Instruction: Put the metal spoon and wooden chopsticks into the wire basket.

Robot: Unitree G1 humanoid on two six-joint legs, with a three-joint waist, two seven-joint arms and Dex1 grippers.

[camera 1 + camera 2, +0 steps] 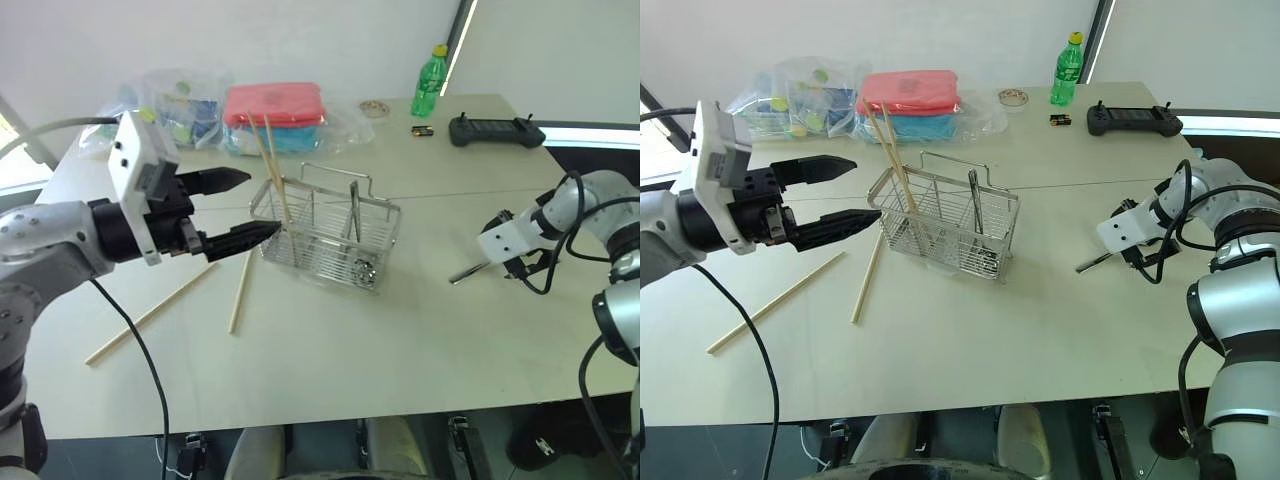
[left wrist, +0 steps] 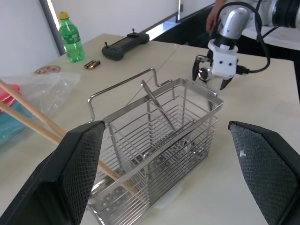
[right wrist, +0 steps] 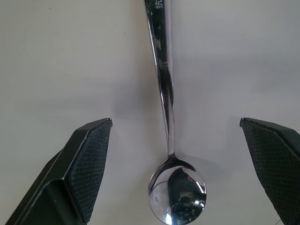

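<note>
Right wrist view looks straight down on the metal spoon (image 3: 172, 140), lying flat on the pale counter (image 1: 400, 330) with its bowl between the 2 wide-spread fingers of the right hand (image 3: 176, 171), which grips nothing. From where I stand, the wire basket (image 1: 328, 232) sits mid-counter, well apart from the spoon, with 2 wooden chopsticks (image 1: 273, 168) leaning in its left end and what looks like a utensil in another compartment. 2 more chopsticks (image 1: 240, 290) lie loose on the counter just left of the basket. The left hand (image 1: 245, 205) hovers open and empty beside the basket's left end.

To pick the spoon cleanly, I'd judge the right hand should centre over the slim handle rather than the rounded bowl, then close across it.

Left wrist view shows the basket's inner dividers and, beyond, the right hand poised over the counter; the head views show the loose chopsticks.
</note>
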